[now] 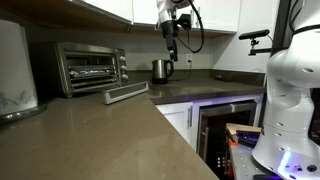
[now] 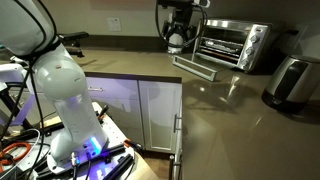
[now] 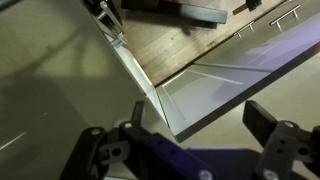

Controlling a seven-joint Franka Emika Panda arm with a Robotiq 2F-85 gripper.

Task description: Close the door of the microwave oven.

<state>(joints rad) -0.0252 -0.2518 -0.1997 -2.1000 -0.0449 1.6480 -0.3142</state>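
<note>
My claw (image 1: 172, 47) hangs high, out in front of the microwave oven (image 1: 90, 66). Jaws wide apart, nothing held; the wrist view shows both fingers (image 3: 100, 158) spread over the countertop edge and cabinet fronts, no oven in sight there. The door (image 1: 127, 93) is dropped flat open, sticking out from the oven's front just above the countertop (image 1: 90, 130). Its long axis runs along the oven front, bar handle on the far free edge. From the claw it lies lower and across toward the oven mouth. Judgement: I need to drop, get under or behind the free edge, then swing it up. Countertop ahead of the oven is open; the kettle (image 1: 160, 70) sits near the panel side, well away from my path.
</note>
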